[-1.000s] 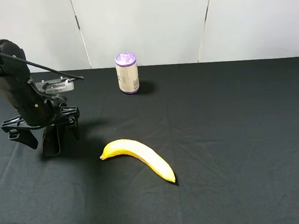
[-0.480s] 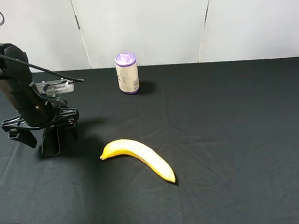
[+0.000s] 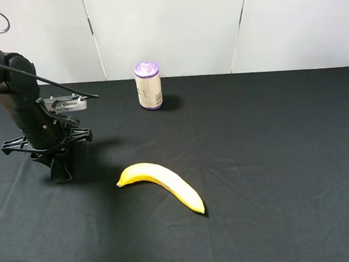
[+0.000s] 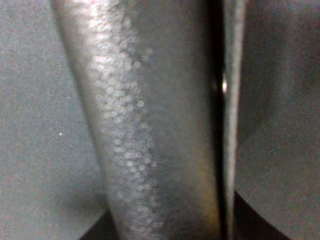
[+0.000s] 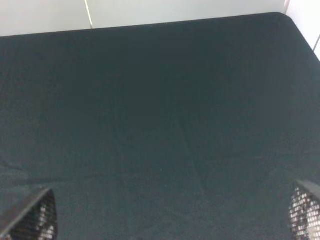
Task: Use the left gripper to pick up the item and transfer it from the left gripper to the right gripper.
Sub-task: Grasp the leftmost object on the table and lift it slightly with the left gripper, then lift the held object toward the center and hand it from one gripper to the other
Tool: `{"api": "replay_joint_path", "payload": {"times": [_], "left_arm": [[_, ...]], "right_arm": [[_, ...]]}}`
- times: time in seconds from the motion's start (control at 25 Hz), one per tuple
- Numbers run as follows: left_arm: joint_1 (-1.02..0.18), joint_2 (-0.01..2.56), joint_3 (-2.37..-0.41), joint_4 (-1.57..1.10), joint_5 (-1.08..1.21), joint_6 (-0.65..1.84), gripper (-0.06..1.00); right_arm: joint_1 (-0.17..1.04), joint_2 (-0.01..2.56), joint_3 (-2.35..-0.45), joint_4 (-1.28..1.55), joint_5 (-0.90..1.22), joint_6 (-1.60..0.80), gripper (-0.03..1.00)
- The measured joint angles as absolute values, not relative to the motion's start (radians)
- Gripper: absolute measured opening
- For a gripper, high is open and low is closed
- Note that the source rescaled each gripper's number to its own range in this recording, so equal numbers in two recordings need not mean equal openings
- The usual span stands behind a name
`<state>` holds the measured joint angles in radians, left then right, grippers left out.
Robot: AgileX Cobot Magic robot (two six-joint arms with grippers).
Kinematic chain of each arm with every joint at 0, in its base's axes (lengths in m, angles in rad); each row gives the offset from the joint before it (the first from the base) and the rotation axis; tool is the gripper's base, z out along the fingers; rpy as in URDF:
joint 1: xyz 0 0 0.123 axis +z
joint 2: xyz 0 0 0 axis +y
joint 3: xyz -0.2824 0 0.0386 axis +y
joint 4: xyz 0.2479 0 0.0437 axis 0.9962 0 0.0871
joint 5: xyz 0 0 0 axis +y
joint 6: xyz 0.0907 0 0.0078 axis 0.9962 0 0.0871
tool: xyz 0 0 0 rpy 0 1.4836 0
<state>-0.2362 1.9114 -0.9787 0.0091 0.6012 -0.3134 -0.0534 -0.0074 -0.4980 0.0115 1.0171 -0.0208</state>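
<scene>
We see the left gripper (image 3: pixel 60 174) pinched shut on the item (image 4: pixel 135 125), a soft black pouch low against the black cloth (image 3: pixel 272 160) just off the banana's (image 3: pixel 160 186) stem end. The right gripper (image 5: pixel 170 217) stands wide open and empty (it is outside the high view, so apparently well away from the banana). We judge the hold thin: the folded pouch may sag, unfold or slide out on lifting, leaving the right gripper little to take.
</scene>
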Motion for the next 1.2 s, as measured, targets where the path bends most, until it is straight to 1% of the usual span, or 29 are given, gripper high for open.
{"api": "replay_joint_path", "payload": {"times": [0.4,0.64,0.84,1.2], "left_arm": [[-0.236,1.912,-0.982,0.009,0.604,-0.313,0.03],[-0.236,1.905,-1.043,0.011,0.676,-0.313,0.02],[-0.236,1.837,-1.089,0.029,0.739,-0.313,0.02],[-0.236,1.681,-1.095,0.039,0.87,-0.264,0.02]], "right_arm": [[-0.053,-0.007,-0.498,0.011,1.016,-0.021,1.0],[-0.053,-0.007,-0.498,0.011,1.016,-0.021,1.0],[-0.053,-0.007,-0.498,0.011,1.016,-0.021,1.0],[-0.053,-0.007,-0.498,0.011,1.016,-0.021,1.0]]}}
